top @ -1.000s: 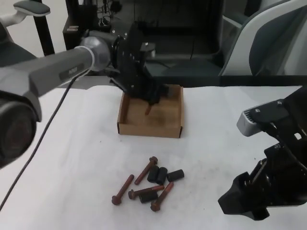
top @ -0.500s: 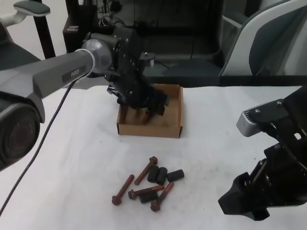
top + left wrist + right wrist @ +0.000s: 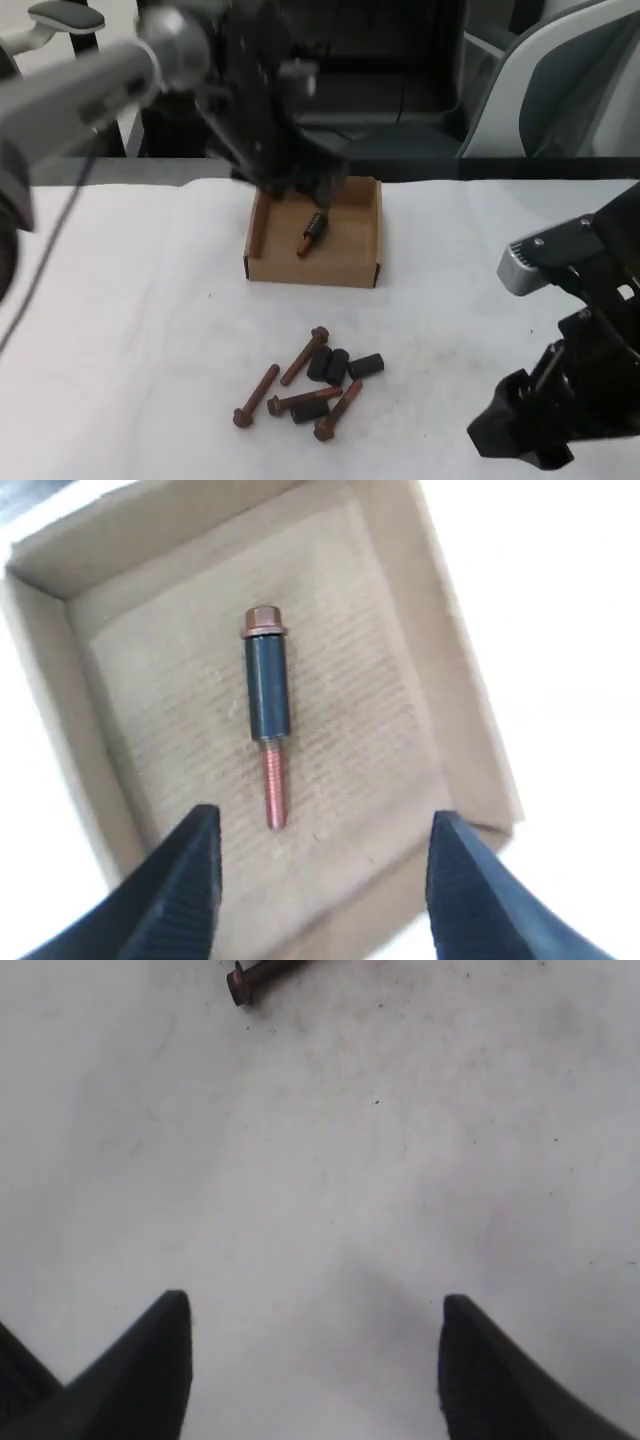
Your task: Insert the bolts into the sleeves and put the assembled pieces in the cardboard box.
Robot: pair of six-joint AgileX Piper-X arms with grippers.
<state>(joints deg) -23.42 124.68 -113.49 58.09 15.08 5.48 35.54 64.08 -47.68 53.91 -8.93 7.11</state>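
An assembled piece, a copper bolt in a black sleeve (image 3: 313, 232) (image 3: 267, 720), lies on the floor of the cardboard box (image 3: 262, 266) (image 3: 460, 740). My left gripper (image 3: 318, 890) hangs open above the box with nothing between its fingers; in the high view its arm (image 3: 270, 110) is over the box's far edge. Several loose copper bolts (image 3: 303, 356) and black sleeves (image 3: 366, 365) lie in a heap on the white cloth in front of the box. My right gripper (image 3: 312, 1370) is open above bare cloth at the near right, with one bolt head (image 3: 240, 980) far from its fingers.
The bench is covered by a white cloth (image 3: 150, 340). The right arm's black body (image 3: 570, 380) fills the near right corner. Dark equipment and a grey chair (image 3: 540, 90) stand behind the bench's far edge.
My left gripper has let go of the assembled bolt and sleeve, which now lies in the box, and has risen away from it. The right arm shifted slightly.
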